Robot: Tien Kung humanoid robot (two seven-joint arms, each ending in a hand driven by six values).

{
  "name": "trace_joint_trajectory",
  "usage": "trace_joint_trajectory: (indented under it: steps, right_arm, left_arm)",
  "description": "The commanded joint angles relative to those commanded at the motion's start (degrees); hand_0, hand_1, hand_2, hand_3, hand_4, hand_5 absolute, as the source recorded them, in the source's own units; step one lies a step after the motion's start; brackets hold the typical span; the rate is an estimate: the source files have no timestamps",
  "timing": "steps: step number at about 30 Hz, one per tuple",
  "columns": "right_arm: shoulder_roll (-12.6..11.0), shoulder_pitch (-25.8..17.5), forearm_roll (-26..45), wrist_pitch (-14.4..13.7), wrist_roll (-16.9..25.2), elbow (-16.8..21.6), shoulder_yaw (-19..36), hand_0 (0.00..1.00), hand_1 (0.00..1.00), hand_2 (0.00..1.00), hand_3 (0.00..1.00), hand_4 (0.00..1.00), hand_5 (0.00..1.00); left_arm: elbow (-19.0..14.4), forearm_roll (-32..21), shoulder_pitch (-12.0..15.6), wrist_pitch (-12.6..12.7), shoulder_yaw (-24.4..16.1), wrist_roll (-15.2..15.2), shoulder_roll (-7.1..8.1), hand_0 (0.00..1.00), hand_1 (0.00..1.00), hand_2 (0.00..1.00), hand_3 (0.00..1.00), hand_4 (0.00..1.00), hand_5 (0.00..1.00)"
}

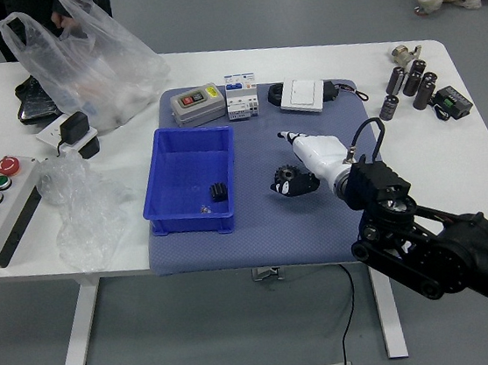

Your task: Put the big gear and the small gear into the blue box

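While its thumb and fingers stand apart, right hand (pixel 322 158) partly hides big gear (pixel 287 172) on mat (pixel 264 244). Small gear (pixel 219 191) sits at four o'clock inside blue box (pixel 178 224). Person's hand (pixel 65 21), eleven o'clock, shows unclearly behind plastic bag (pixel 94 67).

My right hand (pixel 318 155) is mostly white, arm (pixel 405 227) black. Big gear (pixel 287 173), small gear (pixel 218 191): black. Box (pixel 186 176) solid blue, mat (pixel 272 239) grey-blue.

White table (pixel 453 159), grey-blue mat (pixel 277 242) across its middle
The mat bears the blue box (pixel 176 224), a switch box (pixel 198 107) and small cartons (pixel 242 99); the tabletop bears a button panel (pixel 18 196) and plastic bags (pixel 89 63) at left, dark cylinders (pixel 413 79) at right.
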Motion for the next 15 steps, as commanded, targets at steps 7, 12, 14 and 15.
trace_joint_trajectory:
  steps: [7, 12, 14, 15]
  right_arm:
    - [0.7, 0.0, 2.0, 0.2, 0.5, -2.3, -1.1, 0.304, 0.632, 0.826, 0.880, 0.873, 0.495]
    - [0.9, 0.0, 2.7, -0.7, 0.8, -2.9, -1.8, 0.281, 0.543, 0.622, 0.651, 0.654, 0.344]
    - [0.9, 0.0, 2.6, -1.4, 0.9, -2.9, -2.1, 0.281, 0.543, 0.622, 0.651, 0.654, 0.344]
    - [1.0, 0.1, 2.6, -1.7, 0.9, -2.9, -2.2, 0.248, 0.481, 0.456, 0.509, 0.673, 0.118]
  left_arm:
    - [0.0, 0.0, 0.0, 0.0, 0.0, 0.0, -0.04, 0.614, 0.459, 0.492, 0.631, 0.653, 0.337]
    - [0.0, -0.1, -0.1, -0.1, 0.0, -0.1, -0.11, 0.614, 0.459, 0.491, 0.631, 0.651, 0.337]
    - [0.0, -0.2, -0.1, -0.2, 0.1, -0.2, -0.13, 0.614, 0.459, 0.491, 0.631, 0.651, 0.337]
    - [0.0, -0.2, -0.1, -0.2, 0.1, -0.2, -0.14, 0.614, 0.459, 0.493, 0.631, 0.651, 0.337]
